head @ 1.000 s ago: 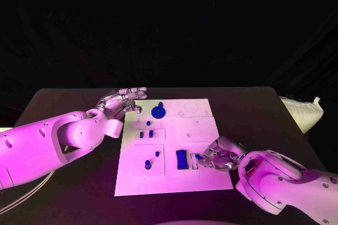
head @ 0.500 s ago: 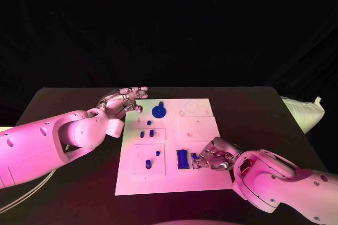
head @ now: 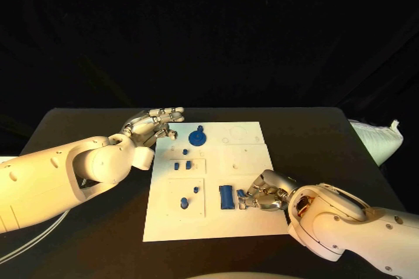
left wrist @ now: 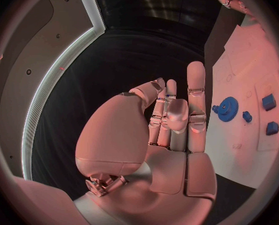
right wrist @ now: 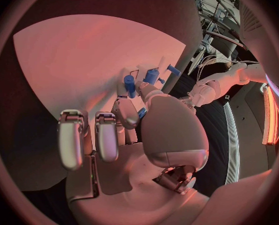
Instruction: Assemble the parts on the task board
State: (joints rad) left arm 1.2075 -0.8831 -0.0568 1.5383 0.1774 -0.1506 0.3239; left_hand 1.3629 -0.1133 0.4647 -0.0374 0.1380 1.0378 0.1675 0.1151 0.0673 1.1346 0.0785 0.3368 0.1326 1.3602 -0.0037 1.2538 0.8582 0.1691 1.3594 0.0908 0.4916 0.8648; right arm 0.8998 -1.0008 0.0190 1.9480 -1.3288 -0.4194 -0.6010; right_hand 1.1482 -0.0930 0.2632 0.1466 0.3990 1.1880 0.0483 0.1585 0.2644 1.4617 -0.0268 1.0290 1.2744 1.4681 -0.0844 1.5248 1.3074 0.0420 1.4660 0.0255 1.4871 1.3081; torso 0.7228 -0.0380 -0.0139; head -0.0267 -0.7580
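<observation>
Black table (head: 87, 128) carries our task board (head: 244, 221); our right hand (head: 264, 192) pinches a small blue part (head: 242, 194), our left hand (head: 153, 125) hovers released.

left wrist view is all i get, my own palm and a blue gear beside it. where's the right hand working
Observer: The right hand is at the near right part of the task board, just beside a long blue block.
Operator: holding anything
Observer: The right wrist view shows a small blue part between its fingertips; it looks pinched.
</observation>
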